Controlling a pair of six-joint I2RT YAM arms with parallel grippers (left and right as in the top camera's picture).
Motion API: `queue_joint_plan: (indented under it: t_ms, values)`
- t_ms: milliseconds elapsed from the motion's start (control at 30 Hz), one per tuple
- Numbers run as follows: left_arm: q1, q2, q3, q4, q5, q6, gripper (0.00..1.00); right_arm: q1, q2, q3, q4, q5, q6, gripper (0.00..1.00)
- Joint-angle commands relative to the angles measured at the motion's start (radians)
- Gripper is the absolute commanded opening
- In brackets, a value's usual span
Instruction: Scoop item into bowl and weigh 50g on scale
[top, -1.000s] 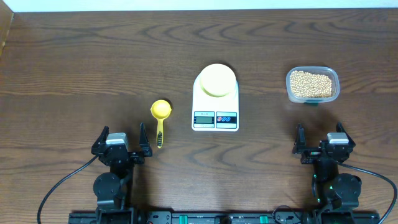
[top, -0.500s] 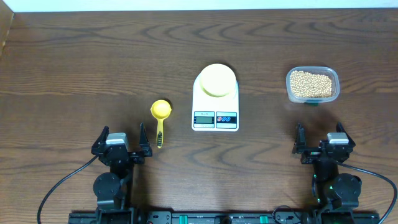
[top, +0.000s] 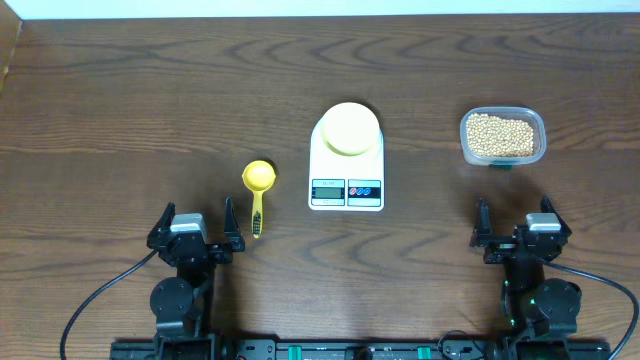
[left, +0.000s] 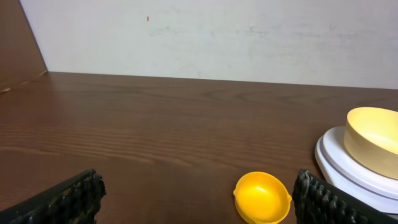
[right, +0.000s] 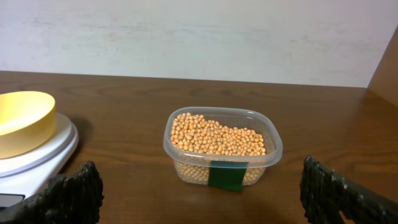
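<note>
The pale yellow-green bowl (top: 348, 128) (left: 373, 130) (right: 22, 118) stands empty on the platform of the white scale (top: 347, 190) (left: 339, 158) (right: 43, 152) at mid-table. The beige beans (top: 500, 135) (right: 217, 134) fill a clear tub (top: 540, 125) (right: 186, 158) to the scale's right. A yellow scoop (top: 258, 185) (left: 262, 196) lies left of the scale, bowl end away from me. My left gripper (top: 195, 218) (left: 196, 202) rests open at the near left, its right finger just beside the scoop's handle. At the near right, open and holding nothing, my right gripper (top: 515, 215) (right: 199, 196) faces the tub.
The tub carries a green label (right: 225, 176) on its near side. A pale wall (left: 205, 37) runs along the table's far edge. Dark wood tabletop (top: 120, 120) stretches left of the scoop.
</note>
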Motion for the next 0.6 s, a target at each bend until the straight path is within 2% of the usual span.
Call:
queue_joint_plan:
  t_ms: [0,100,167,267,367,433,567]
  values:
    - [-0.004,-0.006,-0.012,-0.038,0.007,-0.009,0.99,-0.008,-0.006,-0.004,-0.002,-0.005,-0.008,0.99]
    - [-0.004,-0.006,-0.011,0.068,0.138,-0.029,0.99,-0.008,-0.006,-0.004,-0.002,-0.005,-0.008,0.99]
    - [-0.004,-0.006,-0.011,0.188,0.176,-0.103,0.99,-0.008,-0.006,-0.004,-0.002,-0.005,-0.008,0.99]
    - [-0.004,-0.006,-0.011,0.418,0.179,-0.202,0.99,-0.008,-0.006,-0.004,-0.002,-0.005,-0.008,0.99]
    - [-0.004,-0.006,-0.008,0.588,0.179,-0.217,0.99,-0.008,-0.006,-0.004,-0.002,-0.005,-0.008,0.99]
    - [-0.004,-0.006,0.006,0.637,0.168,-0.234,0.99,-0.008,-0.006,-0.004,-0.002,-0.005,-0.008,0.99]
    - [-0.004,-0.006,0.058,0.606,0.087,-0.286,0.99,-0.008,-0.006,-0.004,-0.002,-0.005,-0.008,0.99]
